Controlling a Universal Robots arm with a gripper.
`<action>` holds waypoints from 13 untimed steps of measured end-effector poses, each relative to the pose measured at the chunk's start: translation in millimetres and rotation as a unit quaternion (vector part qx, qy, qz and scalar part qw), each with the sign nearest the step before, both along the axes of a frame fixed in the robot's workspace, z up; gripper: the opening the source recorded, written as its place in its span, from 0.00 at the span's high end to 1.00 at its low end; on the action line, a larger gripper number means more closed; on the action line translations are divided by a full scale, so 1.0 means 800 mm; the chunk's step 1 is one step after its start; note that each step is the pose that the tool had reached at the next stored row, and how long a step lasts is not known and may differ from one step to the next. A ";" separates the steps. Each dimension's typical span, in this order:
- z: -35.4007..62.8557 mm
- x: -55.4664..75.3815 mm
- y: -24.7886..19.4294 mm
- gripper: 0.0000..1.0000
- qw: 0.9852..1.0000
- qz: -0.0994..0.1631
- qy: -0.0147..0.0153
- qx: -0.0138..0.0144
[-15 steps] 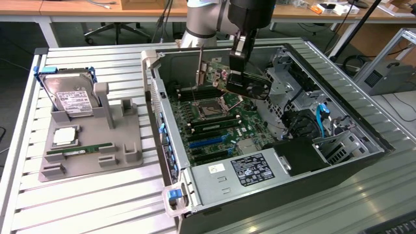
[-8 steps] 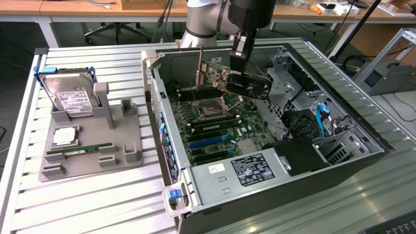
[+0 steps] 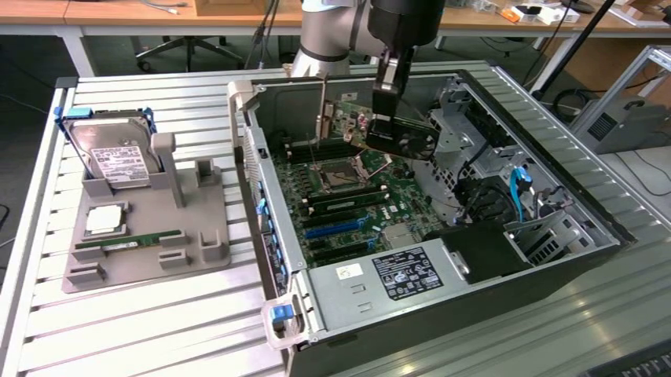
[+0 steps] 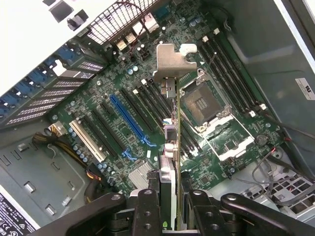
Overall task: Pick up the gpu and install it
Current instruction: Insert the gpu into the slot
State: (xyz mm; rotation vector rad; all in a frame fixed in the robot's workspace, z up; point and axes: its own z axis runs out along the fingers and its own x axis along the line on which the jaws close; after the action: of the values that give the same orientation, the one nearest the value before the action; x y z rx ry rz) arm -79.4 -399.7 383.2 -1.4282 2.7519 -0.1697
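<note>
In the wrist view, the gripper (image 4: pixel 170 206) is seen clenched on the gpu (image 4: pixel 170 162), its black fingers (image 4: pixel 147 209) pressed against both faces of the card. The card is held edge-on, with its silver bracket (image 4: pixel 170 61) at the far end. Beneath it the motherboard (image 4: pixel 236 142) is spread out, with a blue slot (image 4: pixel 129 120), black slots beside it and the empty CPU socket (image 4: pixel 203 102) near the card's line. The card is held above the board, not seated in any slot.

In the exterior view, the gripper (image 3: pixel 388 106) is seen hanging over the open case (image 3: pixel 587 228), the gpu (image 3: pixel 404 137) being carried above the motherboard (image 3: pixel 357 204) near the case's far end. The power supply (image 3: pixel 394 275) lies at the near end of the case. On the exterior view's left, a grey holder (image 3: pixel 137 259) rests on the table (image 3: pixel 137 330), close beside the case; a hard drive (image 3: pixel 115 157), a CPU (image 3: pixel 105 220) and a memory stick (image 3: pixel 131 243) are kept on it.
</note>
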 end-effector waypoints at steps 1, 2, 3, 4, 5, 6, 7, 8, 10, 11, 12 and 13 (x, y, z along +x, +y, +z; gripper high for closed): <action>0.000 0.000 0.0000 0.73 1.000 0.001 0.000 0.000; 0.000 0.000 0.0000 0.73 1.000 0.003 0.000 -0.001; 0.000 0.000 0.0000 0.73 1.000 0.004 0.000 -0.001; 0.000 0.000 0.0000 0.73 1.000 0.005 0.000 -0.001; 0.000 0.000 0.0000 0.73 1.000 0.007 0.000 -0.001; 0.000 0.000 0.0000 0.73 1.000 0.008 0.000 -0.002; 0.000 0.000 0.0000 0.73 1.000 0.009 0.000 -0.002; 0.000 0.000 0.0000 0.73 1.000 0.011 0.000 -0.002; 0.000 0.000 0.0000 0.73 1.000 0.014 0.000 -0.003; 0.000 0.000 0.0000 0.73 1.000 0.015 0.000 -0.003; 0.000 0.000 0.0000 0.73 1.000 0.018 0.000 -0.004; 0.000 0.000 0.0000 0.73 1.000 0.021 0.000 -0.005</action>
State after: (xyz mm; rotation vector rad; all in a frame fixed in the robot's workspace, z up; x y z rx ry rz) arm -79.4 -399.7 383.0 -1.4860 2.7228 -0.1814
